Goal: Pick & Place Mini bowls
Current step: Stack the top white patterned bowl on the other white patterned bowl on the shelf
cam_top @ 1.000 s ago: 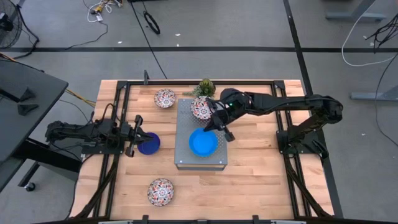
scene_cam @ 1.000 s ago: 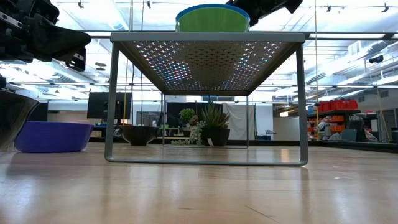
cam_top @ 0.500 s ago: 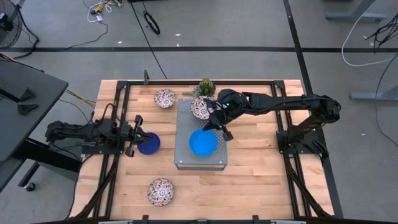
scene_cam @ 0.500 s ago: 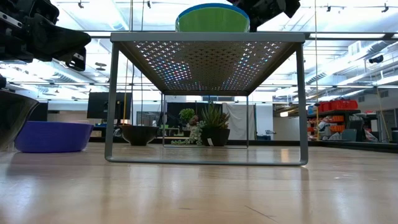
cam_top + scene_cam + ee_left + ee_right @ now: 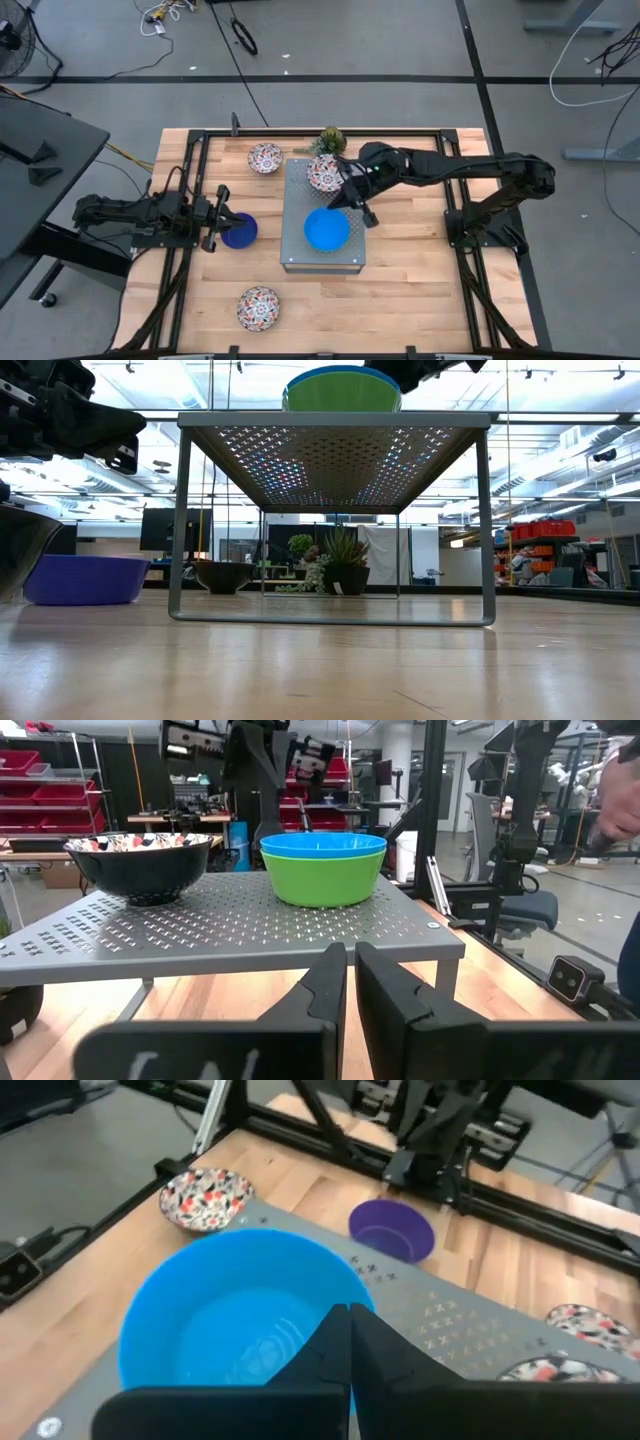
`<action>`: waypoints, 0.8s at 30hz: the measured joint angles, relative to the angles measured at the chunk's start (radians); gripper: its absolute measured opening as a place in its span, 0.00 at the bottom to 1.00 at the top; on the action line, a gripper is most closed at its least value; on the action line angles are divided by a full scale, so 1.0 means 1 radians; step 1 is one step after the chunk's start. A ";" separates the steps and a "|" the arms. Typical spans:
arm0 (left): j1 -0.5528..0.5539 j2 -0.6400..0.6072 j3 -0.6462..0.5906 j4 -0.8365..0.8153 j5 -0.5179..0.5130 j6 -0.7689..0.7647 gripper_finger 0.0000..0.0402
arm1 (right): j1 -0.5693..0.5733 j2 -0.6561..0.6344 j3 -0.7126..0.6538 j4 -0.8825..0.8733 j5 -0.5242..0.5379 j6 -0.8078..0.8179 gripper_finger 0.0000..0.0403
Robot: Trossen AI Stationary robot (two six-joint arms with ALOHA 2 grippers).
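Your right pincer (image 5: 351, 203) hangs clenched and empty over the grey perforated metal stand (image 5: 297, 252), just beside the light blue bowl (image 5: 327, 229). That bowl sits nested in the bright green bowl (image 5: 323, 878) on the stand; from above only the blue one shows. A floral bowl (image 5: 323, 173) with a dark outer wall stands behind them on the same deck.

Your left pincer (image 5: 219, 220) waits at the left of the worktop (image 5: 400, 300), fingers nearly together and gripping nothing, just beside the dark blue bowl (image 5: 240, 231). Two more floral bowls rest on the wood, one at the back (image 5: 265, 157), one at the front (image 5: 258, 307).

Judgement on handling: all are small, round, thin-walled, smooth and glossy; expect them light, rigid and slippery. The floral ones look glazed, so treat them as breakable. Take each by the rim, one finger inside, one outside.

Risk: lifting the blue bowl may drag the green one along. The slatted wood worktop is smooth; a nudged bowl could slide.
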 joint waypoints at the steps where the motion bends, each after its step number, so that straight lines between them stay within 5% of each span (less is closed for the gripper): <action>1: 0.000 0.000 0.000 0.000 0.000 0.000 0.07 | 0.005 -0.010 0.000 0.000 0.019 0.013 0.00; 10: 0.000 0.000 0.000 0.000 0.000 0.000 0.07 | 0.052 -0.108 -0.006 0.019 0.185 0.161 0.00; 24: 0.000 0.000 0.000 0.000 0.000 0.000 0.07 | 0.033 -0.332 -0.339 0.223 0.273 0.289 0.00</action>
